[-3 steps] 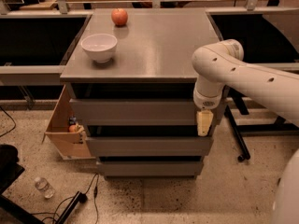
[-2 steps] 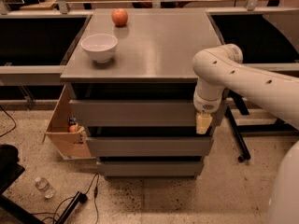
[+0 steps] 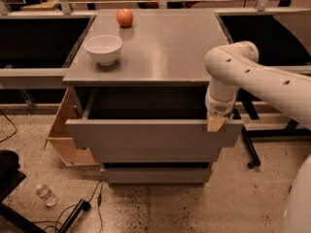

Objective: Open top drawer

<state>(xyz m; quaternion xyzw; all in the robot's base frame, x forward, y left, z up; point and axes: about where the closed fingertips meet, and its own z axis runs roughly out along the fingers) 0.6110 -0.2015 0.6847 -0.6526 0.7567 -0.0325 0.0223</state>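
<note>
The top drawer (image 3: 150, 139) is a wide matte-grey drawer with a plain flat front. It stands pulled out from the cabinet, and its deep dark interior (image 3: 146, 103) shows. My gripper (image 3: 215, 123) hangs from the white arm at the drawer's right end. Its tan fingers sit at the top rim of the drawer front. The arm reaches in from the right.
A white bowl (image 3: 103, 48) and a red apple (image 3: 125, 17) stand on the grey cabinet top (image 3: 160, 47). A lower drawer front (image 3: 155, 174) shows below. A light wooden box (image 3: 65, 140) leans at the cabinet's left. A plastic bottle (image 3: 46, 194) and cables lie on the floor.
The top drawer has come out toward the camera, from shut to well open. My gripper is almost where it was before.
</note>
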